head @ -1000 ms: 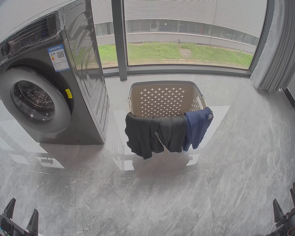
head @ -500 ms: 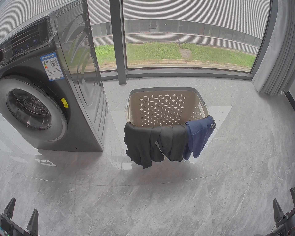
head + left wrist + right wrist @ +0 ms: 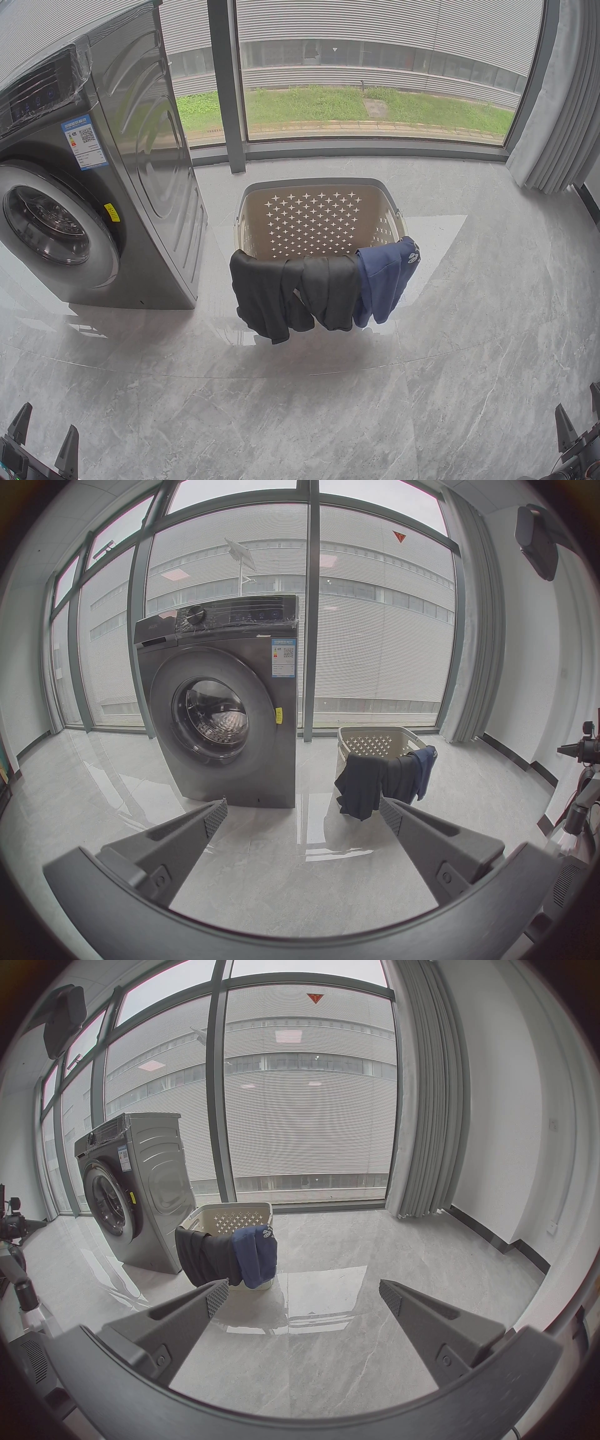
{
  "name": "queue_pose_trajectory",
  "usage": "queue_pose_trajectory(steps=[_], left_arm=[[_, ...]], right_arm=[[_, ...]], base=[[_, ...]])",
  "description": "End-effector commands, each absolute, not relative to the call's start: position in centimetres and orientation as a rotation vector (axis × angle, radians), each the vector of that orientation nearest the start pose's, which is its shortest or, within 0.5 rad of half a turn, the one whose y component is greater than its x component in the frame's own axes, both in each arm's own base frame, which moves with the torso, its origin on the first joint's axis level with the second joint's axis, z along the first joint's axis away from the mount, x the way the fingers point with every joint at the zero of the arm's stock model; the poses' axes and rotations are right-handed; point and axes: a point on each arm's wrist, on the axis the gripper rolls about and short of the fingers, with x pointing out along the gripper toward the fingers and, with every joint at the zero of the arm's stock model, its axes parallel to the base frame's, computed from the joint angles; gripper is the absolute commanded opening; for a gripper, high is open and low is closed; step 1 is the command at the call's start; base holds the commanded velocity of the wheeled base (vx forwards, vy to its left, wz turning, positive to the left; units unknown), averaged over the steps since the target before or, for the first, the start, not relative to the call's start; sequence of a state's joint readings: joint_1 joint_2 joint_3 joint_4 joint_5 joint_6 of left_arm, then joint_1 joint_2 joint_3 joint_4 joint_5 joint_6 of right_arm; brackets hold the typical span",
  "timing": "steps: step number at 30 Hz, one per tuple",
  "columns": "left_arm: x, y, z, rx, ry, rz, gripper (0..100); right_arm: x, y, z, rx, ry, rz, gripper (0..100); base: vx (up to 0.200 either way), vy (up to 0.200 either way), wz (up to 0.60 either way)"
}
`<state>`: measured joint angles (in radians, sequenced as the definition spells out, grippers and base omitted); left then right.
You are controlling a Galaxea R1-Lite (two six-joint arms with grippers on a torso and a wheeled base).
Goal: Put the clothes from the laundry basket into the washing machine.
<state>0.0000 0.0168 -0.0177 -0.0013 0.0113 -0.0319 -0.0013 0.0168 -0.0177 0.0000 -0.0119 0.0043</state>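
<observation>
Black and blue clothes are hung over the rim of the basket, near the washing machine. The left pincer and right pincer are spread wide, and nothing is gripped.

At nine o'clock the washing machine is showing dark metallic grey, with a yellow sticker. The laundry basket is showing beige with star-shaped holes, a black garment and a navy garment draping its six o'clock rim. The floor is showing grey marble veining.
</observation>
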Motion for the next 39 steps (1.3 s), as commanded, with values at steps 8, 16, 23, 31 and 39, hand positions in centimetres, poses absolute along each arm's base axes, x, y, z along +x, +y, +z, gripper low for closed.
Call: queue_pose_trajectory(steps=[8, 16, 23, 31, 39], left_arm=[[-2.28, 0.03, 7.56, -0.034, -0.002, 0.012, 100], [-2.28, 0.03, 7.56, -0.037, -0.002, 0.012, 100], [-2.28, 0.03, 7.55, -0.037, 0.0, 0.012, 100], [-2.28, 0.03, 7.56, -0.037, -0.002, 0.012, 100], [-2.28, 0.03, 7.56, -0.035, -0.002, 0.012, 100]], right_arm=[[-2.26, -0.02, 7.57, 0.005, 0.002, -0.014, 100], [-2.27, -0.02, 7.6, 0.005, 0.002, -0.014, 100], [-2.26, -0.02, 7.55, 0.005, 0.003, -0.014, 100], [-2.27, -0.02, 7.6, 0.005, 0.002, -0.014, 100], [-2.26, -0.02, 7.55, 0.005, 0.003, -0.014, 100]], base=[[0.05, 0.0, 0.0], [0.2, 0.0, 0.0], [0.2, 0.0, 0.0], [0.2, 0.0, 0.0], [0.125, 0.0, 0.0]])
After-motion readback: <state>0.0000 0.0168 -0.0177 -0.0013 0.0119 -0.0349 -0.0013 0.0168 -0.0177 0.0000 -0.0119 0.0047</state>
